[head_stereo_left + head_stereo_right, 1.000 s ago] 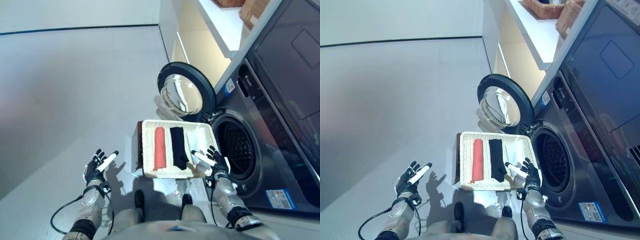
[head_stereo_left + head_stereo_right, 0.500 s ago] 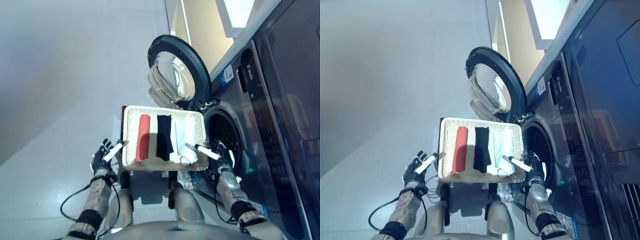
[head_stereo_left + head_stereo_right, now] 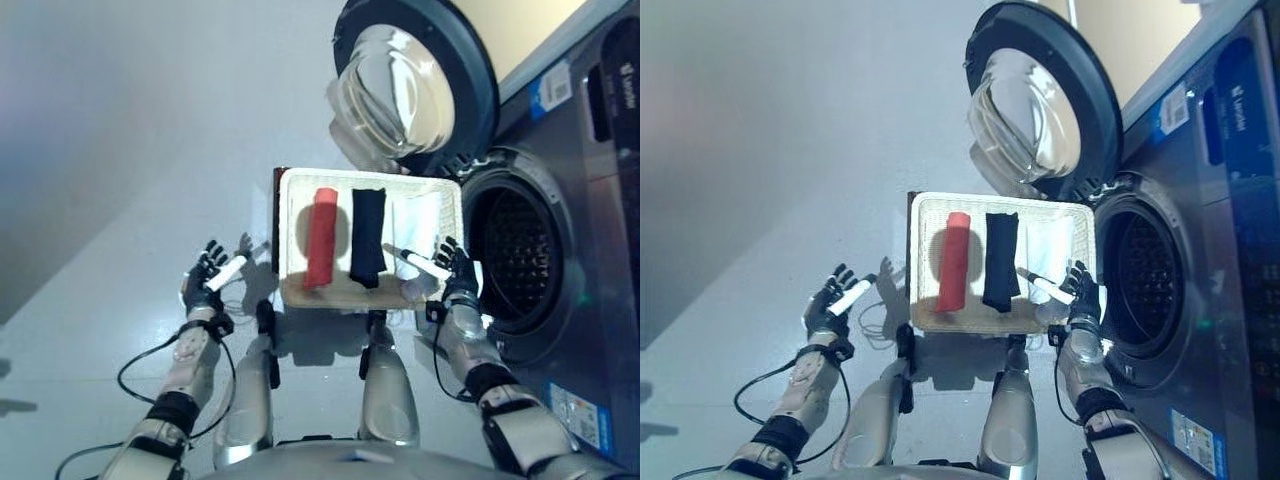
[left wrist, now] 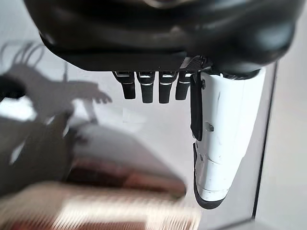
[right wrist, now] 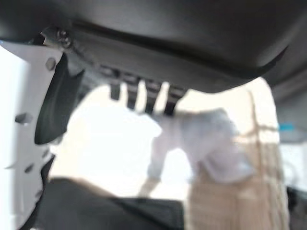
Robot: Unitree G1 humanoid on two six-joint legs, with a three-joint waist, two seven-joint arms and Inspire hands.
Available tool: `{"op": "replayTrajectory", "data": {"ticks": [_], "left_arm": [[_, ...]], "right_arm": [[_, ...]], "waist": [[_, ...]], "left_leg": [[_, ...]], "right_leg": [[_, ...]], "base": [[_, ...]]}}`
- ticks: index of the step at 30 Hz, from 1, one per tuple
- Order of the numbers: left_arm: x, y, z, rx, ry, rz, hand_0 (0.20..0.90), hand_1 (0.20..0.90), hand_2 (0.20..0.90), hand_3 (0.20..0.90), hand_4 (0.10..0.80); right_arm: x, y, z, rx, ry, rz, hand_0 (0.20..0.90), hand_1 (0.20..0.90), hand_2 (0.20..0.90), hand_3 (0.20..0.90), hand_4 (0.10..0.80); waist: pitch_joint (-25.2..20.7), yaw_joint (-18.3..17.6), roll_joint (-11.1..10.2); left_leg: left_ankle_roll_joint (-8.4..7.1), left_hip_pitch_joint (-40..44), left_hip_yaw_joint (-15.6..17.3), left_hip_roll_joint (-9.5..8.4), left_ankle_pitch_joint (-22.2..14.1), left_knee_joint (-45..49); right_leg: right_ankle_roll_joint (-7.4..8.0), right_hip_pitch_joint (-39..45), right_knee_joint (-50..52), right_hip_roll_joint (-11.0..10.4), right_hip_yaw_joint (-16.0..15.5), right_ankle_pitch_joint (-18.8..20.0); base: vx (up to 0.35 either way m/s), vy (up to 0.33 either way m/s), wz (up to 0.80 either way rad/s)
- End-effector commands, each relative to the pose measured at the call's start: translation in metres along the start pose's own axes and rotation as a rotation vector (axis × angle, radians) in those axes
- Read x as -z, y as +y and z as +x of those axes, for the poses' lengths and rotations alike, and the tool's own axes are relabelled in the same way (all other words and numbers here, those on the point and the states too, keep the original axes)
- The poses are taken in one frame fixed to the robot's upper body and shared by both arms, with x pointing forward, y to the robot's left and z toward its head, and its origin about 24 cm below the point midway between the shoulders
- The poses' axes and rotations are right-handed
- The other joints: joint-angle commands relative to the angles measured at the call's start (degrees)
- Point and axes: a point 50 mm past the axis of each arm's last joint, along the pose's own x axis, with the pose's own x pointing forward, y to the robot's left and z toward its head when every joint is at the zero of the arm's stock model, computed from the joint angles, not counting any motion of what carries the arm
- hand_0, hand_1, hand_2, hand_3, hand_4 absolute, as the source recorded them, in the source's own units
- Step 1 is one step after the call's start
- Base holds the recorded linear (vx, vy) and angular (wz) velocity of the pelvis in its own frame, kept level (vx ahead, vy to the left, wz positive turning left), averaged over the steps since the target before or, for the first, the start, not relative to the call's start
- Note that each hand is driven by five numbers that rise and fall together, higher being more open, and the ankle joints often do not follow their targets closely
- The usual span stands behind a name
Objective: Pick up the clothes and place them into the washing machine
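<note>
A shallow wicker basket [image 3: 290, 205] holds a rolled red cloth [image 3: 320, 238], a folded black cloth [image 3: 367, 235] and a white cloth [image 3: 420, 222] side by side. My right hand [image 3: 452, 275] is open and empty, over the basket's near right corner by the white cloth, which also shows in the right wrist view [image 5: 211, 143]. My left hand [image 3: 208, 275] is open and empty, in the air to the left of the basket and apart from it; its straight fingers [image 4: 146, 88] show in the left wrist view.
The washing machine's open drum [image 3: 520, 250] lies just right of the basket. Its round door [image 3: 410, 85] stands open behind the basket. The basket rests on a dark brown box [image 3: 274, 215]. Grey floor [image 3: 120, 150] spreads to the left.
The camera has moved closer and tilted down, so the whole picture has shifted. Both hands stay open beside the basket, and the clothes lie as before.
</note>
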Motion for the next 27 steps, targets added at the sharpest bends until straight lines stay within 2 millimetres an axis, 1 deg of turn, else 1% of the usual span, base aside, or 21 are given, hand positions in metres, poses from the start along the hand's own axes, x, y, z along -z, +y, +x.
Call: {"op": "replayTrajectory", "data": {"ticks": [1, 3, 5, 6, 11, 12, 14, 18, 20, 22, 24, 25, 26, 27], "left_arm": [[-0.026, -0.007, -0.007, 0.067, -0.166, -0.034, 0.900, 0.900, 0.900, 0.900, 0.800], [-0.026, -0.011, -0.009, 0.093, -0.169, -0.035, 0.900, 0.900, 0.900, 0.900, 0.800], [-0.026, -0.015, -0.010, 0.111, -0.170, -0.032, 0.900, 0.900, 0.900, 0.900, 0.800], [-0.026, -0.015, -0.010, 0.112, -0.170, -0.032, 0.900, 0.900, 0.900, 0.900, 0.800], [-0.027, -0.017, -0.007, 0.095, -0.175, -0.035, 0.900, 0.900, 0.900, 0.900, 0.800], [-0.028, -0.018, -0.006, 0.093, -0.179, -0.037, 0.900, 0.900, 0.900, 0.900, 0.800], [-0.030, -0.020, -0.005, 0.092, -0.184, -0.045, 0.900, 0.900, 0.900, 0.900, 0.800], [-0.034, -0.028, -0.002, 0.107, -0.199, -0.062, 0.900, 0.900, 0.900, 0.900, 0.800], [-0.037, -0.033, -0.001, 0.116, -0.215, -0.074, 0.900, 0.900, 0.900, 0.900, 0.800], [-0.041, -0.038, -0.001, 0.131, -0.228, -0.085, 0.900, 0.900, 0.900, 0.900, 0.800], [-0.043, -0.043, -0.001, 0.151, -0.236, -0.088, 0.900, 0.900, 0.900, 0.900, 0.800], [-0.046, -0.047, -0.002, 0.180, -0.247, -0.084, 0.900, 0.900, 0.900, 0.900, 0.800], [-0.049, -0.053, -0.005, 0.222, -0.258, -0.087, 0.900, 0.900, 0.900, 0.900, 0.800], [-0.049, -0.056, -0.007, 0.248, -0.258, -0.084, 0.900, 0.900, 0.900, 0.900, 0.800]], "right_arm": [[-0.054, -0.039, 0.021, 0.168, -0.181, 0.007, 0.900, 0.900, 0.900, 0.900, 0.800], [-0.063, -0.048, 0.025, 0.200, -0.201, -0.022, 0.900, 0.900, 0.900, 0.900, 0.800], [-0.075, -0.052, 0.027, 0.219, -0.244, -0.066, 0.900, 0.900, 0.900, 0.900, 0.800], [-0.075, -0.052, 0.027, 0.219, -0.244, -0.067, 0.900, 0.900, 0.900, 0.900, 0.800], [-0.096, -0.048, 0.024, 0.206, -0.362, -0.134, 0.900, 0.900, 0.900, 0.900, 0.800], [-0.098, -0.047, 0.024, 0.197, -0.373, -0.139, 0.900, 0.900, 0.900, 0.900, 0.800], [-0.098, -0.045, 0.023, 0.187, -0.379, -0.139, 0.900, 0.900, 0.900, 0.900, 0.800], [-0.091, -0.038, 0.024, 0.177, -0.338, -0.123, 0.900, 0.900, 0.900, 0.900, 0.800], [-0.084, -0.033, 0.025, 0.164, -0.306, -0.128, 0.900, 0.900, 0.900, 0.900, 0.800], [-0.076, -0.033, 0.028, 0.170, -0.254, -0.140, 0.900, 0.900, 0.900, 0.900, 0.800], [-0.067, -0.041, 0.032, 0.209, -0.182, -0.192, 0.900, 0.900, 0.900, 0.900, 0.800], [-0.064, -0.050, 0.034, 0.246, -0.138, -0.240, 0.900, 0.900, 0.900, 0.900, 0.800], [-0.063, -0.059, 0.036, 0.286, -0.097, -0.253, 0.900, 0.900, 0.900, 0.900, 0.800], [-0.059, -0.069, 0.037, 0.315, -0.052, -0.270, 0.900, 0.900, 0.900, 0.900, 0.800]], "waist": [[-3.17, 1.18, 1.12], [-2.83, 1.21, 1.53], [-2.44, 1.11, 1.72], [-2.44, 1.11, 1.74], [-1.91, 0.27, 1.66], [-1.74, 0.15, 1.63], [-1.45, -0.06, 1.59], [-0.97, 0.07, 1.79], [-0.60, 0.41, 1.90], [-0.26, 0.85, 2.19], [0.00, 1.77, 2.94], [-0.01, 2.57, 3.50], [-0.07, 3.39, 4.22], [0.16, 4.21, 4.93]], "left_leg": [[-2.83, -5.16, -1.36, 2.89, 1.18, 4.86], [-2.95, -5.67, -1.26, 2.74, 1.17, 4.80], [-3.08, -6.25, -0.94, 2.73, 1.12, 5.18], [-3.08, -6.31, -0.95, 2.73, 1.09, 5.25], [-3.24, -6.62, -0.86, 2.92, 0.73, 5.73], [-3.20, -6.79, -0.98, 2.98, 0.57, 6.03], [-3.08, -7.20, -1.26, 3.01, 0.31, 6.38], [-2.91, -8.06, -1.93, 2.99, 0.15, 6.91], [-2.78, -8.54, -2.23, 2.94, 0.06, 7.13], [-2.71, -9.23, -2.58, 2.83, 0.02, 7.42], [-2.79, -9.79, -2.93, 2.77, -0.27, 7.70], [-2.75, -10.11, -3.14, 2.54, -0.15, 7.63], [-2.61, -10.60, -3.39, 2.09, 0.28, 7.37], [-2.63, -10.80, -3.63, 2.01, -0.06, 7.73]], "right_leg": [[0.55, -0.39, 4.26, -2.71, 0.46, -0.23], [0.69, -1.12, 4.53, -2.97, 0.33, -0.27], [0.71, -1.69, 4.84, -3.04, 0.22, -0.38], [0.71, -1.73, 4.87, -3.05, 0.23, -0.39], [0.67, -2.41, 6.08, -2.80, 0.54, -1.08], [0.64, -2.67, 6.45, -2.78, 0.61, -1.25], [0.64, -3.13, 7.20, -2.76, 0.69, -1.71], [0.52, -3.79, 8.15, -2.64, 0.41, -2.30], [0.47, -4.28, 8.74, -2.57, 0.08, -2.64], [0.47, -4.86, 9.36, -2.63, -0.10, -2.95], [0.51, -5.38, 10.09, -2.69, -0.34, -3.42], [0.53, -5.50, 10.24, -2.90, -0.68, -3.61], [0.61, -5.74, 10.28, -3.19, -0.96, -3.52], [0.64, -5.70, 10.77, -3.32, -1.15, -3.96]], "base": [[-0.001, 0.010, 0.06], [-0.007, 0.017, 0.07], [-0.005, 0.007, 0.02], [0.000, 0.000, 0.00], [0.000, 0.000, 0.00], [0.000, 0.000, 0.00], [0.000, 0.000, 0.00], [0.000, 0.000, 0.00], [-0.006, -0.011, 0.03], [-0.015, -0.014, 0.10], [-0.003, -0.005, 0.17], [-0.007, 0.006, 0.16], [-0.011, 0.005, 0.10], [-0.010, 0.027, 0.06]]}}
